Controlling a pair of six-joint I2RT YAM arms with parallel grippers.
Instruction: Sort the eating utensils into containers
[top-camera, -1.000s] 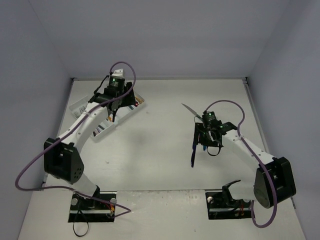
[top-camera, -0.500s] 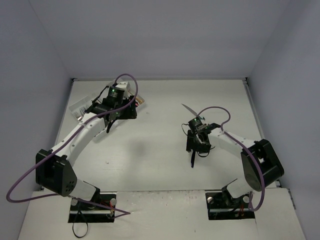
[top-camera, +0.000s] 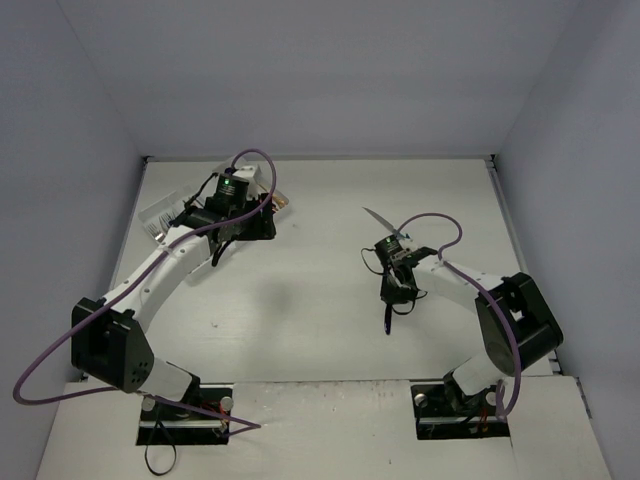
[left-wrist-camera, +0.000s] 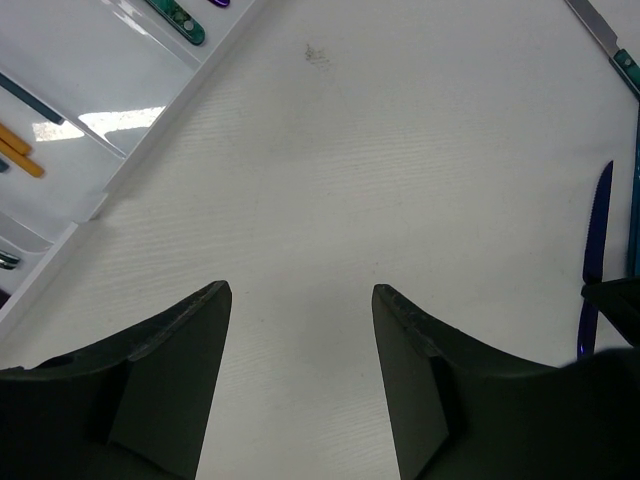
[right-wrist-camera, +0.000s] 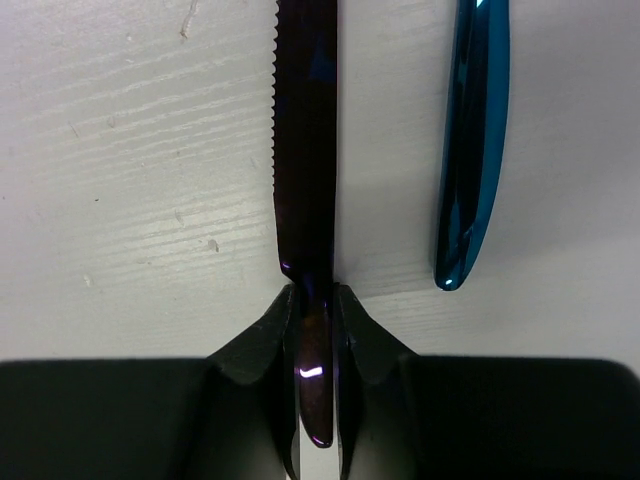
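My right gripper (right-wrist-camera: 312, 292) is shut on the handle of a dark purple knife (right-wrist-camera: 305, 140) that lies on the white table, serrated blade pointing away from me. A shiny blue utensil handle (right-wrist-camera: 472, 150) lies just to its right, not touched. From the top view the purple knife (top-camera: 387, 318) sticks out below the right gripper (top-camera: 396, 288). My left gripper (left-wrist-camera: 300, 290) hangs open over bare table, holding nothing, beside the white tray (left-wrist-camera: 90, 90). The tray's containers hold a teal utensil (left-wrist-camera: 178, 18) and gold ones (left-wrist-camera: 20, 155).
A silver-bladed knife with a teal handle (top-camera: 378, 220) lies on the table just beyond the right gripper. The tray (top-camera: 165, 212) sits at the far left, partly covered by the left arm. Grey walls close in the table on three sides.
The right gripper has dropped onto the purple knife and closed on its handle. The left arm shifted slightly over the tray's near edge early on, then held still with its jaws open.
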